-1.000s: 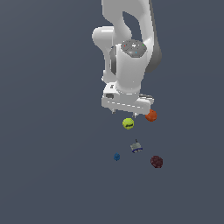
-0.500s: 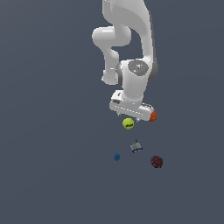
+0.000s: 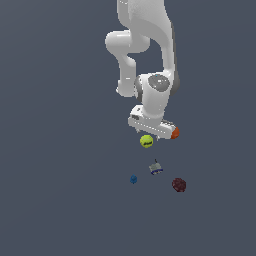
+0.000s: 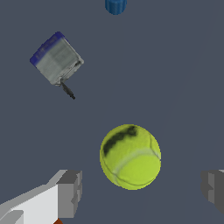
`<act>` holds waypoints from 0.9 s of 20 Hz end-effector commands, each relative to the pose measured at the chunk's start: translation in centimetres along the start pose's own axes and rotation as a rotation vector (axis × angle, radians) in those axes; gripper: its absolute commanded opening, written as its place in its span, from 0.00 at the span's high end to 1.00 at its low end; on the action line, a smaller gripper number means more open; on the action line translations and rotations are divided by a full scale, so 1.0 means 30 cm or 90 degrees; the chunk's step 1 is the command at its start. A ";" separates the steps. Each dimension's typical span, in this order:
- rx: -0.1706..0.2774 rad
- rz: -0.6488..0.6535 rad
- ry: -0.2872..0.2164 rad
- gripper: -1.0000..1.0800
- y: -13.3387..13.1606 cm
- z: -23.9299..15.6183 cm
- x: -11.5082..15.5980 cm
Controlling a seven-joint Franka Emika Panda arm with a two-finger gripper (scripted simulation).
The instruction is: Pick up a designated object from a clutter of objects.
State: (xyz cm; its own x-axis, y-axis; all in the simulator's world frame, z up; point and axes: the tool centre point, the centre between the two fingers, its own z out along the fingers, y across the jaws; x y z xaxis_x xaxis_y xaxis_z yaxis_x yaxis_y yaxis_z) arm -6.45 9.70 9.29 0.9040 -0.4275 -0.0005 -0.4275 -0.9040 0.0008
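1. Five small items lie loose on the plain dark grey worktop [image 3: 60,150], whose edges and corners fall outside both views, so places can only be given against the items themselves.
2. The target is the yellow-green ball [image 4: 130,156] with its dark curved mark. It sits on the surface at the arm's end of the group, apart from everything else.
3. The gripper [image 4: 140,186] hangs over that ball with its jaws spread wide. In the wrist view one finger [image 4: 69,192] stands on either side of the ball, with a clear gap to each, and nothing is held.
4. The ball does not sit quite midway in that view; it lies somewhat closer to the finger attached to the white body than to the other.
5. The orange ball [image 3: 175,133] shows just past the hand's end at the exterior view's right, close by.
6. The grey-and-blue blocky piece [image 4: 56,58] and the small blue lump [image 4: 115,5] lie farther off, and the dark maroon bumpy ball [image 3: 179,185] is farthest.
7. The step in hand looks like the approach: alignment above the target, grasp not yet made.
8. The next move likely calls for a slight centring shift and a straight descent until the fingers flank the ball's widest part. Then a squeeze, gentle enough that the round ball does not squirt sideways.
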 end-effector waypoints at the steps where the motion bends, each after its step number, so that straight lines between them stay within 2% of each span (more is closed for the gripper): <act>1: 0.000 0.003 0.000 0.04 0.000 0.005 -0.004; 7: 0.000 0.002 0.000 0.04 0.000 0.025 -0.003; 18: 0.000 0.003 0.000 0.04 0.001 0.160 -0.006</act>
State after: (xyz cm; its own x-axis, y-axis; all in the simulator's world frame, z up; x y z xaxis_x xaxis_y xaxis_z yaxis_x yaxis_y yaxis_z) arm -6.66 9.74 4.91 0.9021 -0.4316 -0.0010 -0.4316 -0.9021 0.0006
